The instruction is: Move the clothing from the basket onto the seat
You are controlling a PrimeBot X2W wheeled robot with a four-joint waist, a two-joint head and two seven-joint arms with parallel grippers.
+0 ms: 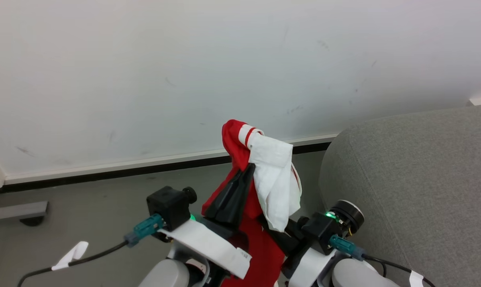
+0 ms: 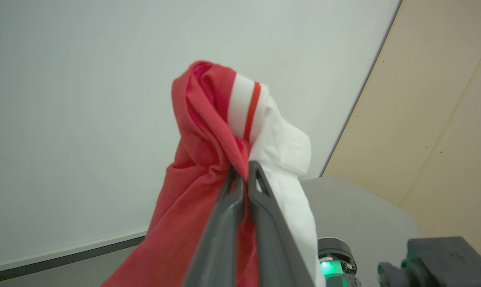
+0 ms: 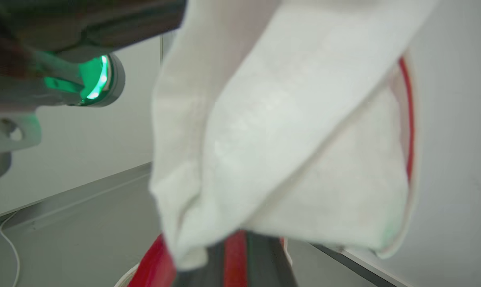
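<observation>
Held up in front of the white wall is the clothing (image 1: 234,135), a red garment with a white, red-striped cuff (image 1: 274,175) drooping to the right. My left gripper (image 1: 248,169) points upward, shut on the red cloth just under its bunched top, as the left wrist view shows (image 2: 243,169). My right gripper (image 1: 270,230) sits lower, its tips buried in the hanging fabric. In the right wrist view it (image 3: 235,255) is closed with a red strip of cloth between the fingers, under the white cuff (image 3: 288,139). The seat (image 1: 415,179), a grey sofa, is just to the right. The basket is out of view.
A white wall with a dark baseboard (image 1: 105,171) runs behind, above grey floor. A grey block (image 1: 19,211) lies on the floor at far left. Cables (image 1: 85,257) trail from both wrists. A beige panel (image 2: 443,99) rises beyond the sofa.
</observation>
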